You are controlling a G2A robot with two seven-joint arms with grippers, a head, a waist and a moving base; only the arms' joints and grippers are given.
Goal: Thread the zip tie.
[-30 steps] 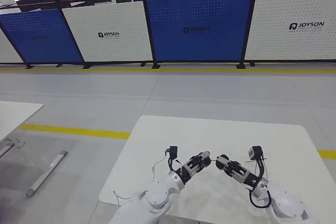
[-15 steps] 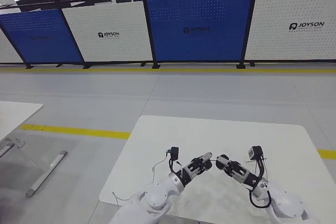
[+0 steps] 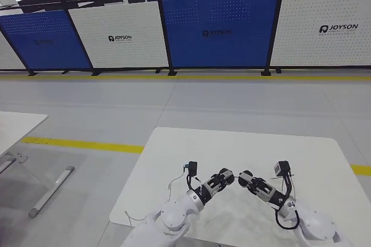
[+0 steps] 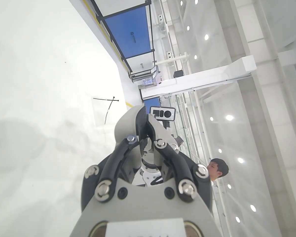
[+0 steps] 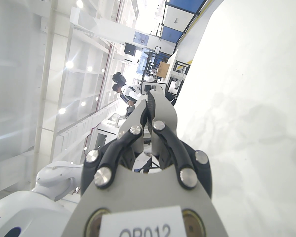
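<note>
We see the left gripper [image 4: 145, 117] with its two fingers pressed flat together, and the right gripper [image 5: 151, 97] likewise closed down to no visible gap. Whether both nip the thin zip tie between their pads we cannot tell. In the top view the two meet nearly tip to tip above the near middle of the table [image 3: 191, 148], the left one pointing right and a little far, the right one pointing left. The zip tie [image 4: 106, 99] spans the small gap between their tips; another, loose tie lies flat on the table to the right of that meeting point, out toward the table's right edge and well apart from both sets of fingertips. Its dark strap seems to us to run roughly left to right, about in line with the left gripper, with the small head at the end farther right. A paler strand [image 4: 108, 113] meets it just by the head and trails toward the near side; we cannot tell whether that is yet another tie. We judge the right arm nearer, yet its fingers face away from that loose tie. The left gripper faces it but is already at the zip tie between the tips.
</note>
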